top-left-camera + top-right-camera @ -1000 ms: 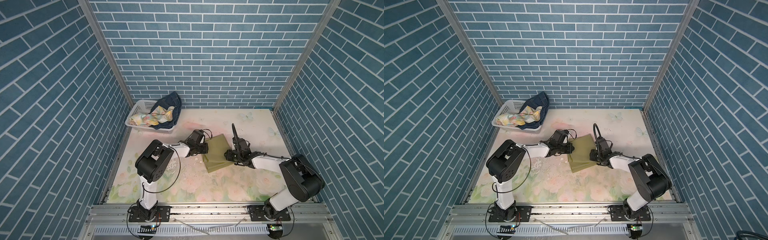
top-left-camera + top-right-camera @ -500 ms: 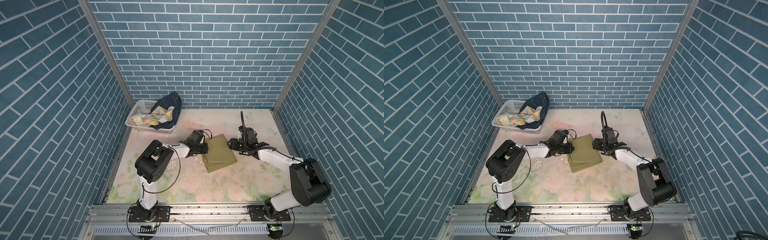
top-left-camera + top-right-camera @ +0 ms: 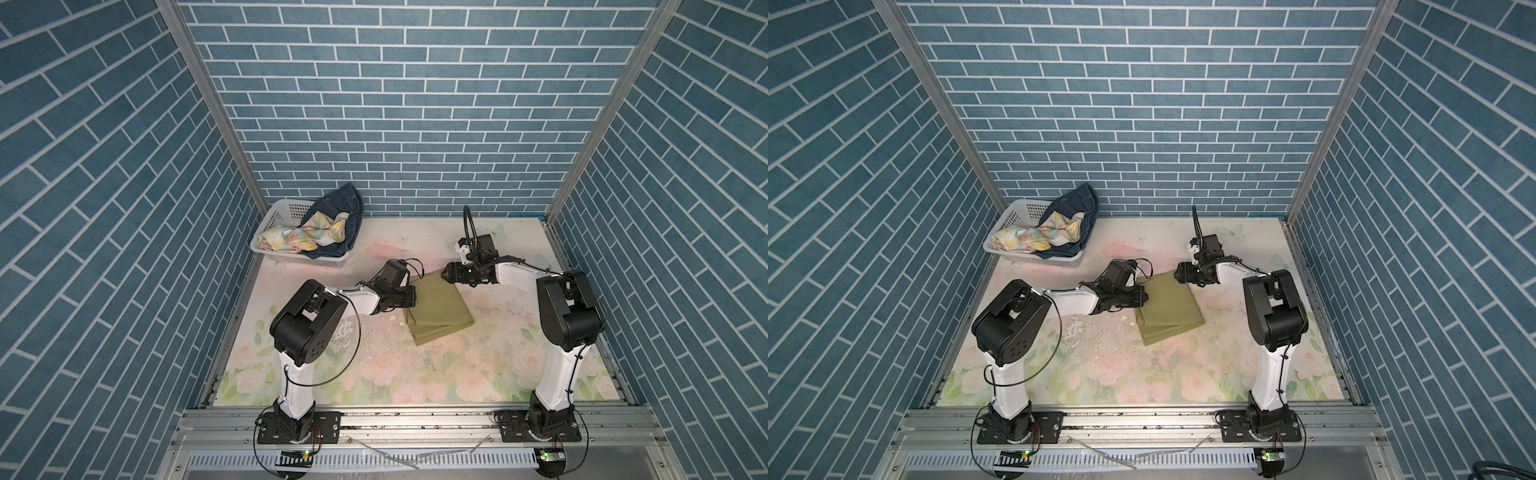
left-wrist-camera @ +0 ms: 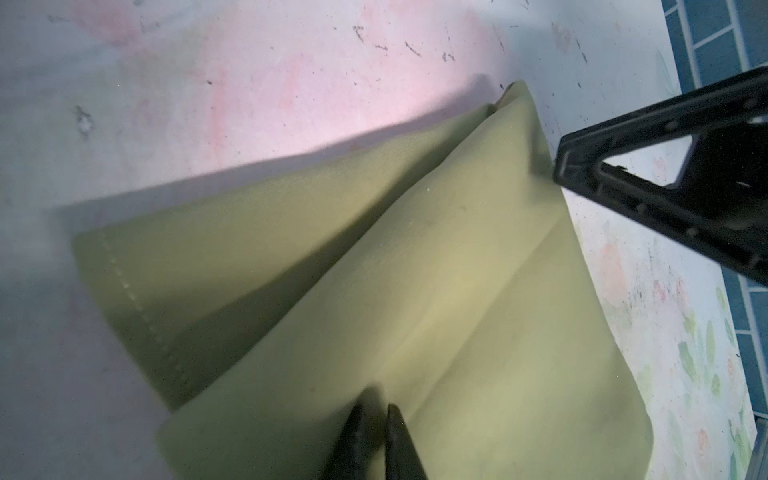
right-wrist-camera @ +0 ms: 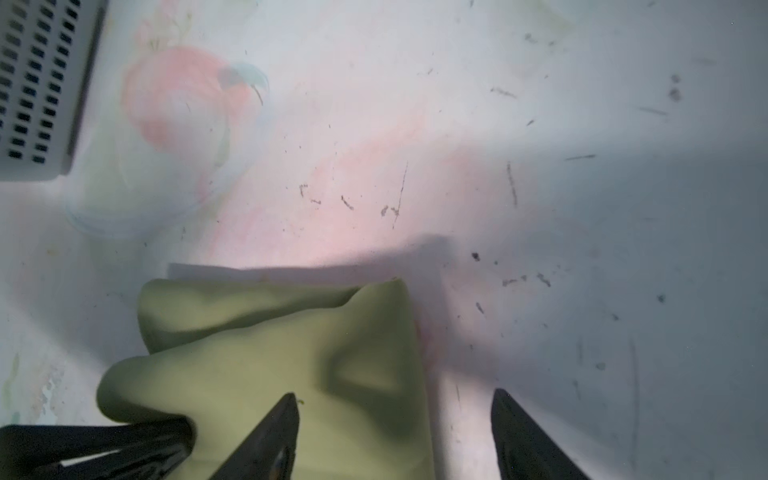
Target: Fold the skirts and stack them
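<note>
The olive-green skirt [image 3: 438, 309] [image 3: 1167, 307] lies folded in the middle of the table. At its left edge my left gripper [image 3: 413, 296] [image 3: 1144, 297] [image 4: 376, 415] is shut, pinching the olive cloth [image 4: 415, 291], and creases run out from the jaws. My right gripper [image 3: 445, 274] [image 3: 1177, 274] [image 5: 395, 405] stands open at the skirt's far corner [image 5: 270, 353], one finger over cloth, one over bare table. In both top views the pastel flowered skirt [image 3: 299, 235] [image 3: 1034, 237] and the denim skirt [image 3: 340, 203] [image 3: 1079, 199] lie crumpled in the basket.
The white perforated basket [image 3: 278, 212] [image 3: 1013, 208] [image 5: 37, 83] sits at the back left corner. Blue brick walls enclose the flowered table [image 3: 415, 374] on three sides, with metal rails along its edges. White flecks dot the table left of the olive skirt.
My right gripper moved from the olive skirt's right edge toward the back, to its far corner, and its jaws opened. The left gripper stayed at the left edge.
</note>
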`<state>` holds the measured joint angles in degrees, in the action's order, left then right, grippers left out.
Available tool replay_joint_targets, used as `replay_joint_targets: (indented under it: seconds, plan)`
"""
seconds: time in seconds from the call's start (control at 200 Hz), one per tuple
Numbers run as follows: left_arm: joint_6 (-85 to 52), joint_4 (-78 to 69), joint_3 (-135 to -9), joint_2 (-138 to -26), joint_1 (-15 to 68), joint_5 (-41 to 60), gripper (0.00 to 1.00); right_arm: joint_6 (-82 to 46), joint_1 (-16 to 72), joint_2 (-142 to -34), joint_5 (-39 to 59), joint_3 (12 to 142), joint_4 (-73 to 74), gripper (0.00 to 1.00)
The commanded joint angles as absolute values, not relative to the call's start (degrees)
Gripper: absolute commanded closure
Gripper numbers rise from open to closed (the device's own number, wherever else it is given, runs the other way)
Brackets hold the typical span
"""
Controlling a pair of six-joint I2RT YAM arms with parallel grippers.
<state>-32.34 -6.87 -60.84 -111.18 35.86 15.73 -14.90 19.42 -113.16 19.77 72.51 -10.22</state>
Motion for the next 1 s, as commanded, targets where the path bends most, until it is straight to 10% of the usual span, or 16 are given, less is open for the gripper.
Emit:
replay_joint_targets:
  seconds: [0.0,0.35,0.57,0.635,0.78,0.995]
  plan:
    - [-31.6,-0.9,-60.7,-113.5,36.0,16.5,0.88,-7.2,19.0,-117.2,23.4,77.8,-15.8,0.28]
    - [-31.8,-1.3,-61.4,-114.5,36.0,17.0,0.89,-4.2,19.1,-124.0,29.2,81.1,-19.5,0.41]
    - [-31.7,-1.2,-61.9,-115.1,36.0,17.1,0.89,-4.7,20.4,-123.5,29.2,79.9,-16.7,0.76]
    - [-31.7,-1.0,-62.4,-115.2,36.0,17.3,0.89,-5.7,20.9,-122.5,27.8,79.8,-15.8,1.00]
    - [-31.2,0.8,-64.9,-114.3,35.9,17.9,0.88,-9.7,20.9,-119.9,25.7,78.2,-12.0,1.00]
    - [-31.4,1.9,-64.9,-105.2,33.3,19.9,0.39,-16.8,18.2,-118.9,17.7,80.9,-11.6,1.00]
